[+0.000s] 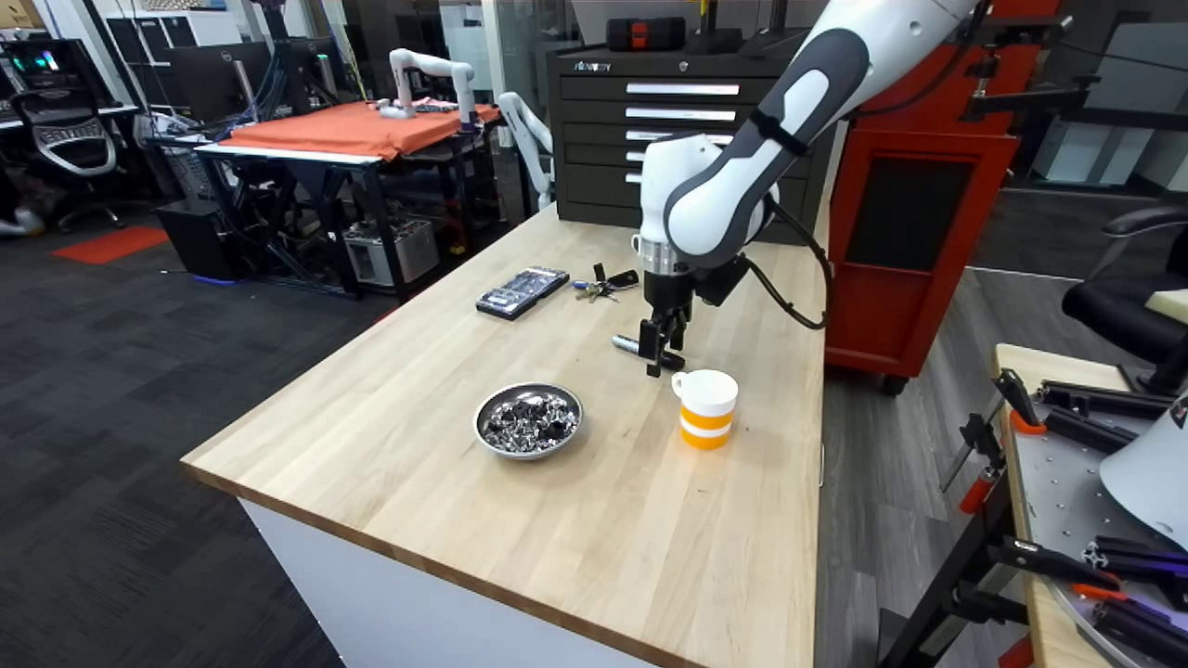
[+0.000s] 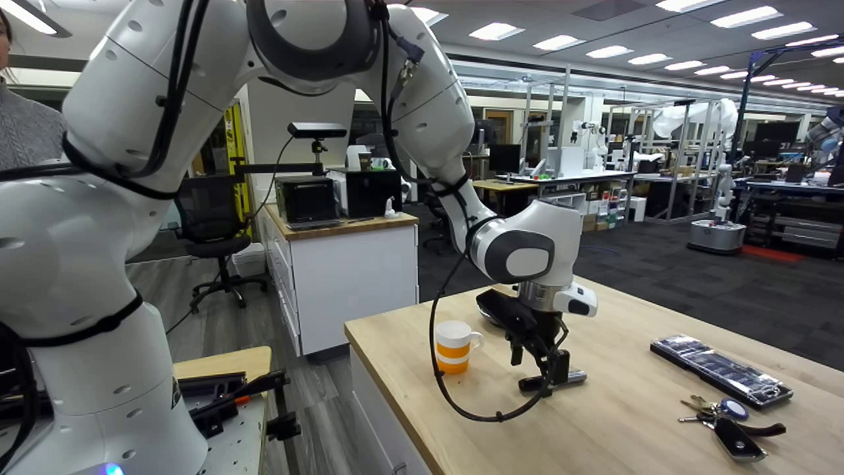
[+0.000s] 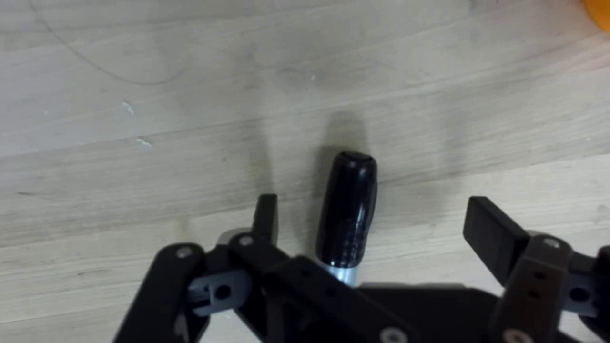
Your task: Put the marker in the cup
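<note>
The marker (image 1: 627, 344), silver with a black cap, lies on the wooden table in both exterior views (image 2: 576, 376). In the wrist view its black cap (image 3: 347, 209) points up the picture, with its silver body mostly hidden behind the gripper. My gripper (image 3: 372, 214) is open, its fingers on either side of the marker and apart from it, the marker nearer the left finger. The gripper is low over the marker in both exterior views (image 1: 664, 357) (image 2: 539, 376). The white cup with orange bands and a handle (image 1: 708, 408) stands upright close by (image 2: 453, 346); only its orange edge (image 3: 601, 12) shows in the wrist view.
A metal bowl (image 1: 527, 455) of small shiny pieces stands near the cup. A flat dark case (image 1: 522, 292) and keys (image 1: 605, 281) lie farther back. A black tool chest (image 1: 594, 139) stands at the table's far end. A loose arm cable (image 2: 461, 412) hangs near the cup.
</note>
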Tool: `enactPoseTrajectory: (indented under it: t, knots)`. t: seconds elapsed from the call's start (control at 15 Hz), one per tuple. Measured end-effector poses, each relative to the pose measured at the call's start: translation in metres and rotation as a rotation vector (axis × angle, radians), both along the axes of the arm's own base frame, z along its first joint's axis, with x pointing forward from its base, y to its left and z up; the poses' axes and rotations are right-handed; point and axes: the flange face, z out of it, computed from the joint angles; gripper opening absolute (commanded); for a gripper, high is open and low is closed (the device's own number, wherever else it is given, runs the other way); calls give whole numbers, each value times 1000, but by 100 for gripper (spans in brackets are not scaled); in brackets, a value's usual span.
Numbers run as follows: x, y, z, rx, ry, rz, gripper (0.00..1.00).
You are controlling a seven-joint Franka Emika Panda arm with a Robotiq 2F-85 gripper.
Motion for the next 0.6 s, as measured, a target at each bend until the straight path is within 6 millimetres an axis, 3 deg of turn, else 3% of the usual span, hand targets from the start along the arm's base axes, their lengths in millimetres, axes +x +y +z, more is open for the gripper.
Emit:
enactPoseTrajectory:
  t: [0.07,0.13,0.2,0.6]
  knots:
    - [0,0,-1,5,2,-6,100]
    - [-1,-1,-2,12,3,-11,75]
    - [-1,-1,-3,19,4,-16,74]
    - [-1,-7,-1,35,0,-34,34]
